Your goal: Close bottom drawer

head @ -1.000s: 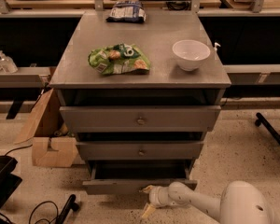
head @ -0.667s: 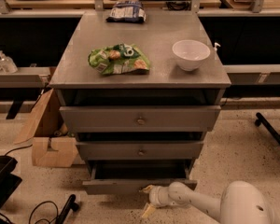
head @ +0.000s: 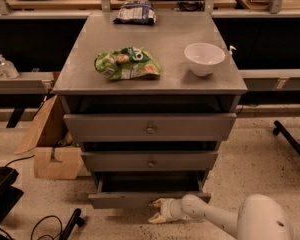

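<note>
The bottom drawer (head: 125, 199) of the grey metal cabinet stands pulled out a little, its slim front panel low near the floor. My gripper (head: 157, 210) is at the end of the white arm (head: 210, 216) that comes in from the lower right. It sits right at the middle of the drawer's front panel, covering the spot where the knob would be. One cream fingertip is at the panel's lower edge and the other points down toward the floor.
The top drawer (head: 150, 128) and middle drawer (head: 150, 161) fronts are above. On the cabinet top lie a green snack bag (head: 127, 63), a white bowl (head: 204, 58) and a blue bag (head: 135, 13). A cardboard box (head: 52, 144) stands left; a chair base (head: 290, 136) right.
</note>
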Robot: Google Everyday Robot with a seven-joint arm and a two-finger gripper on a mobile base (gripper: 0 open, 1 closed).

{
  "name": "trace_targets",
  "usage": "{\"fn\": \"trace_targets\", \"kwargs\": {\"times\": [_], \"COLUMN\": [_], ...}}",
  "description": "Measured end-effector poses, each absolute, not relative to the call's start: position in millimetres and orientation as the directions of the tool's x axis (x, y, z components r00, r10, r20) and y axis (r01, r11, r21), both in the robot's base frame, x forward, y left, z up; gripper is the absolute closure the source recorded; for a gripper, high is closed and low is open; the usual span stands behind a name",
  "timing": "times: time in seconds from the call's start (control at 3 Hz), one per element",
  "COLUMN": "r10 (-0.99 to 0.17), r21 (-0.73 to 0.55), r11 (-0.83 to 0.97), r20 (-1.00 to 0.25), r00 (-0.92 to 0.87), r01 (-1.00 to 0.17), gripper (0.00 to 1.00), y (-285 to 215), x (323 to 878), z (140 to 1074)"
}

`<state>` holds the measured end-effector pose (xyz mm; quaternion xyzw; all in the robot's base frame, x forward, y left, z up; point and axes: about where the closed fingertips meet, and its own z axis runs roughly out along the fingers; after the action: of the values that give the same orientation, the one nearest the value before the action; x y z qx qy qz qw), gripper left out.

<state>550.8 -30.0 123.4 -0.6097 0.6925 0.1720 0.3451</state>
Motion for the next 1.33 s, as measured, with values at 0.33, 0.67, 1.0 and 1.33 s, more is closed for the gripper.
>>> {"fn": "trace_targets", "kwargs": {"times": [0.33, 0.67, 1.0, 1.33], "r10": [-0.743, -0.812, -0.883, -0.939], "r21": [-0.189, -0.214, -0.241, -0.316], "r11": [0.203, 0.175, 0.159, 0.141], "r20": [-0.669, -0.584, -0.469, -0.342], "r00": [-0.025, -0.018, -0.028, -0.025], "r01": [-0.961, -0.961, -0.957, -0.938], "gripper": [0.62, 0.85, 1.0, 1.0], "y": [-30, -29, -46, -101], "x": [546, 550, 551, 569], "z": [124, 141, 152, 147]}}
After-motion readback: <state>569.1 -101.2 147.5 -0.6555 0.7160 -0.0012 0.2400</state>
